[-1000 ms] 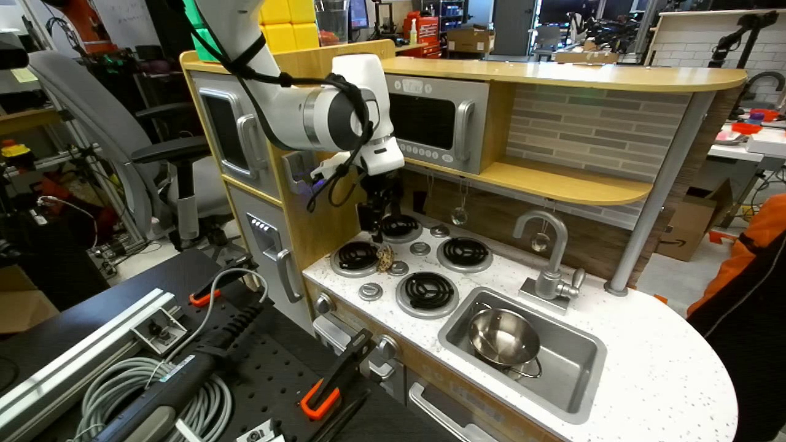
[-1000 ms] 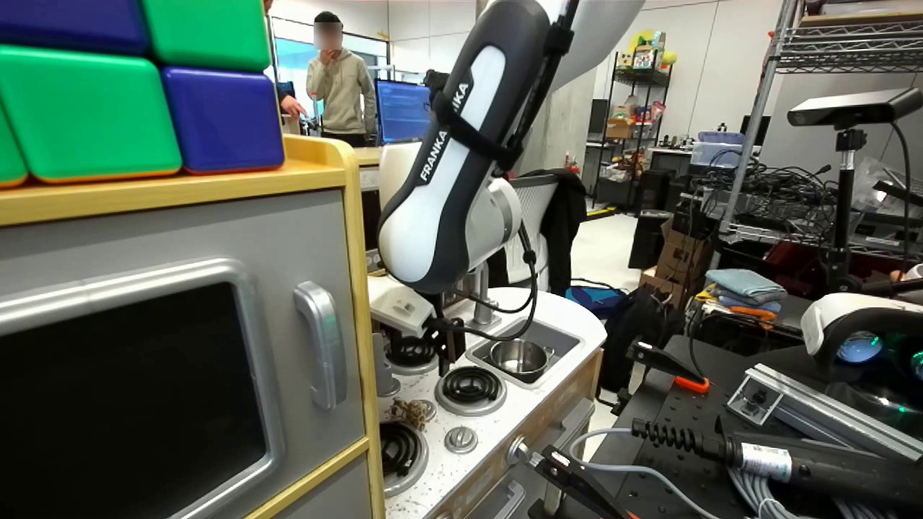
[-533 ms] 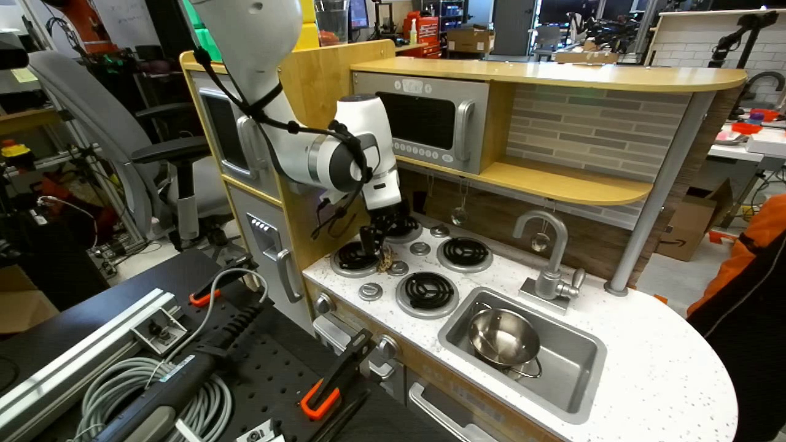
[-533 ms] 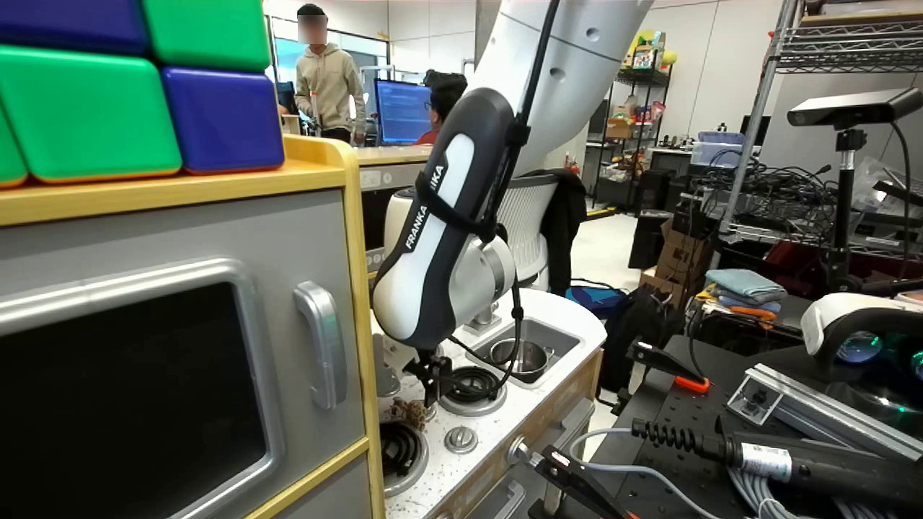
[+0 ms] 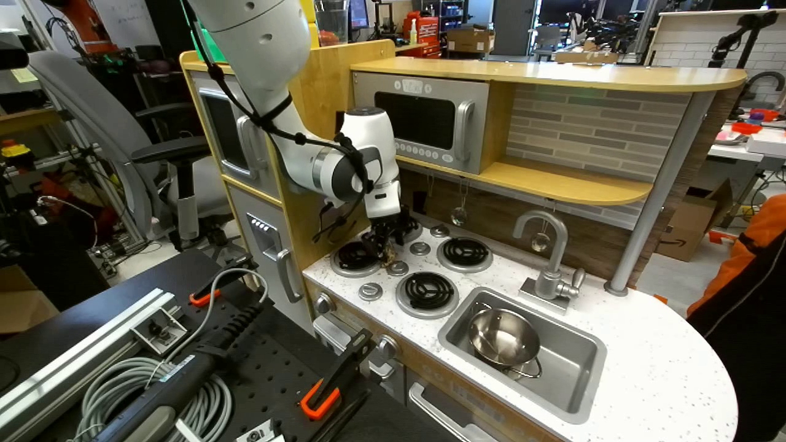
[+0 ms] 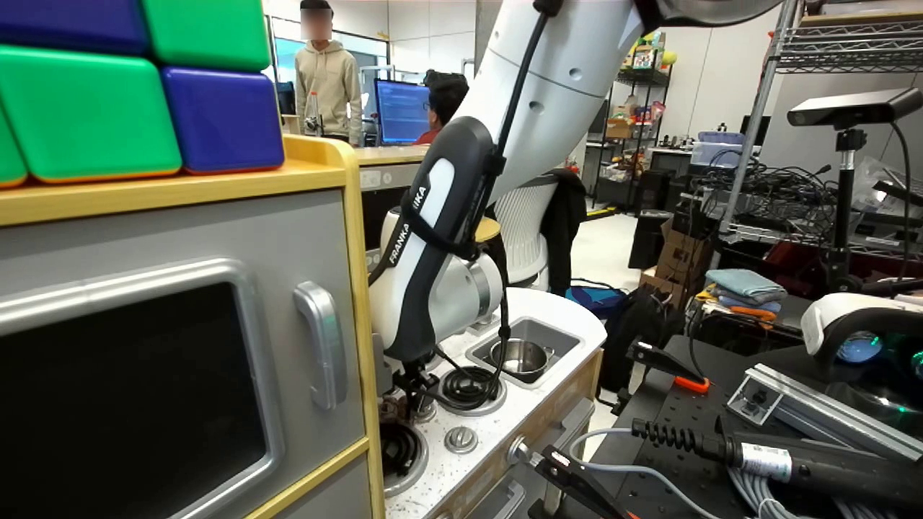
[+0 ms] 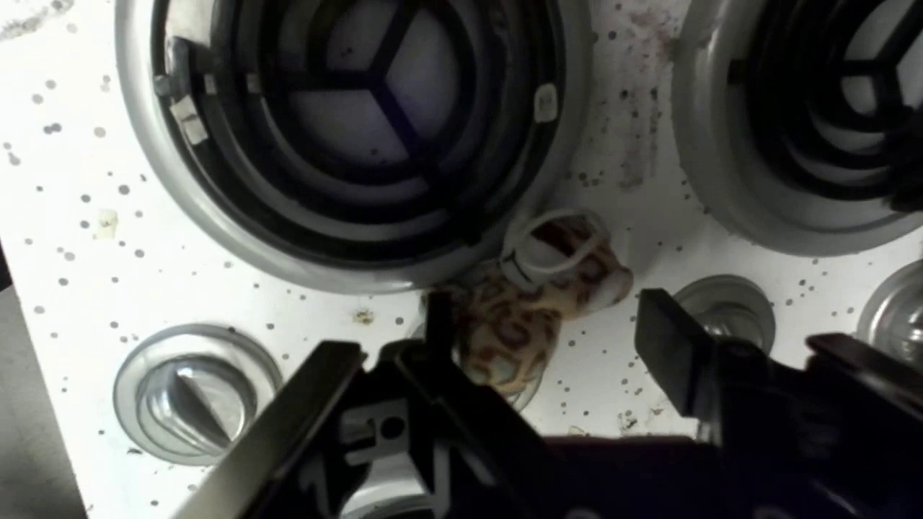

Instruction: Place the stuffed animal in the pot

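Wrist view | gripper (image 7: 551, 334) parted, stuffed animal (image 7: 509, 337) showing between its jaws | in an exterior view: arm (image 5: 301, 159) bent, pointing down

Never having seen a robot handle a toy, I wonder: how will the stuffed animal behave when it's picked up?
The stuffed animal is probably soft and a little floppy, given its rounded, lumpy body. It is likely light, being smaller than the burner beside it. Its dull, unshiny surface suggests it may not slip easily.
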